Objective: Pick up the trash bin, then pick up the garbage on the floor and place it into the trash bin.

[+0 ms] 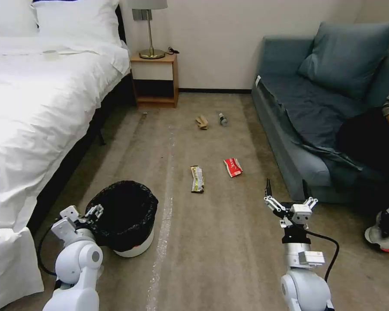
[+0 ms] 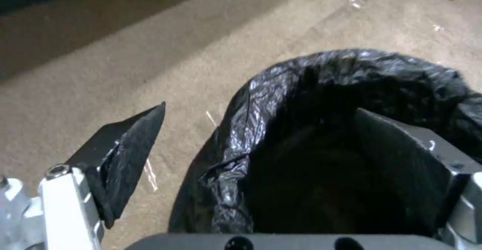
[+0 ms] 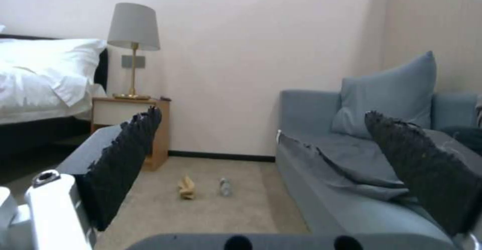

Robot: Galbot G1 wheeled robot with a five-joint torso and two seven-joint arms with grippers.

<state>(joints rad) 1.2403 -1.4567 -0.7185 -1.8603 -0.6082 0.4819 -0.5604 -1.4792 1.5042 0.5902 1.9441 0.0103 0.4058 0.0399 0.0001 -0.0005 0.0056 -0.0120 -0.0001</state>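
The trash bin [image 1: 129, 242] is white with a black bag [image 2: 321, 80] over its rim and stands on the carpet near the bed. My left gripper [image 1: 90, 214] [image 2: 261, 108] is open and straddles the bin's near rim, one finger [image 2: 130, 144] outside and the other finger [image 2: 401, 148] inside. Garbage lies ahead on the floor: a gold-brown wrapper [image 1: 197, 179], a red packet [image 1: 233, 167], a tan paper piece [image 1: 202, 122] [image 3: 186, 187] and a small bottle [image 1: 222, 119] [image 3: 225, 186]. My right gripper [image 1: 286, 190] [image 3: 262, 112] hangs open and empty beside the sofa.
A white bed [image 1: 34, 112] runs along the left. A wooden nightstand [image 1: 155, 80] with a lamp [image 3: 133, 28] stands at the far wall. A blue sofa [image 1: 307, 112] lines the right, where a seated person's shoe [image 1: 382, 235] rests. Open carpet lies between them.
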